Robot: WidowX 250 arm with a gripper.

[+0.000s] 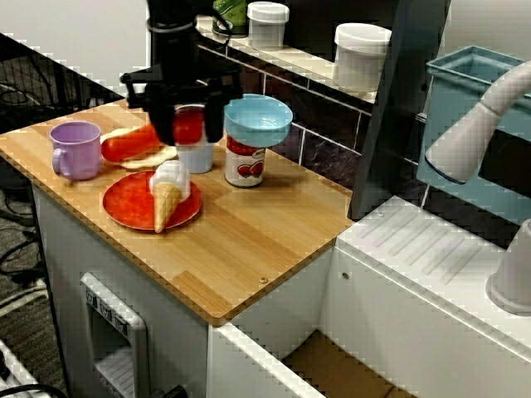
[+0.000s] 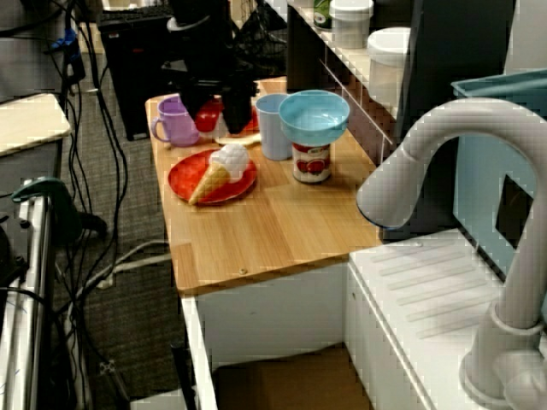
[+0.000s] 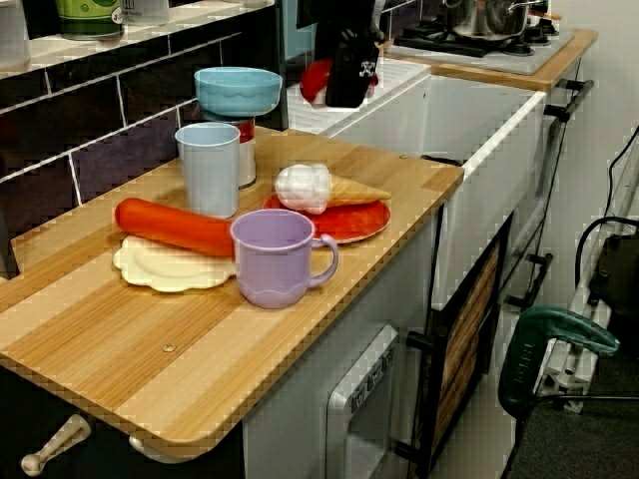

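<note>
The gripper [image 1: 189, 133] is closed on a red rounded toy food [image 1: 189, 124] and holds it in the air, clear of the counter [image 1: 274, 240], roughly over the red plate [image 1: 124, 207] where an ice cream cone [image 1: 168, 195] lies. This is around the middle of the counter. Close by are a purple mug [image 1: 75, 149], a carrot [image 3: 172, 227] on a cream plate [image 3: 160, 271], a light blue cup [image 3: 208, 168], and a can [image 1: 244, 163] with a blue bowl [image 1: 258, 118] on top.

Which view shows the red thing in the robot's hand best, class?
The front view: the red thing sits plainly inside the hand. The view past the tap shows a good part of it; the counter-end view, only its edge.
</note>
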